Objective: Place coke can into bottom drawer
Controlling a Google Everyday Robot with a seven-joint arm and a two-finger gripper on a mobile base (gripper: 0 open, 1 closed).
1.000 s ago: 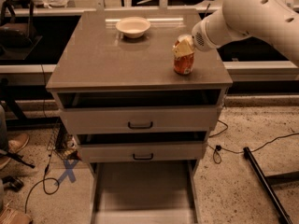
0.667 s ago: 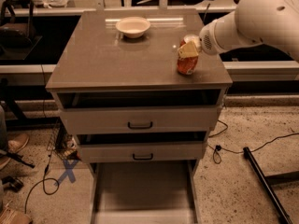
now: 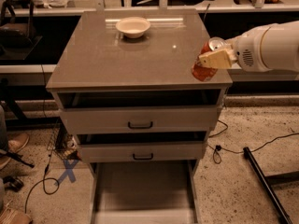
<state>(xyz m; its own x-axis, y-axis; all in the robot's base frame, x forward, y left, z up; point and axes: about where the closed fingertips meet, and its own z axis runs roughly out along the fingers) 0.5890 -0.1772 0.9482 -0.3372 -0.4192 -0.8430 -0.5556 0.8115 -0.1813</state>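
Observation:
The coke can (image 3: 204, 68) is red-orange with a silver top, tilted, and held at the cabinet top's front right corner. My gripper (image 3: 216, 58) reaches in from the right on a white arm and is shut on the can, with a pale finger (image 3: 216, 59) across its side. The bottom drawer (image 3: 143, 190) is pulled out at the base of the cabinet, showing a pale grey floor with nothing in it. It lies below and to the left of the can.
A white bowl (image 3: 133, 26) sits at the back of the cabinet top (image 3: 117, 59). Two upper drawers with dark handles (image 3: 140, 125) are slightly open. Cables and a blue X mark (image 3: 67, 171) lie on the floor at left. A black bar (image 3: 264, 181) lies at right.
My gripper has carried the can from the right part of the cabinet top to the front right corner, lifting and tilting it.

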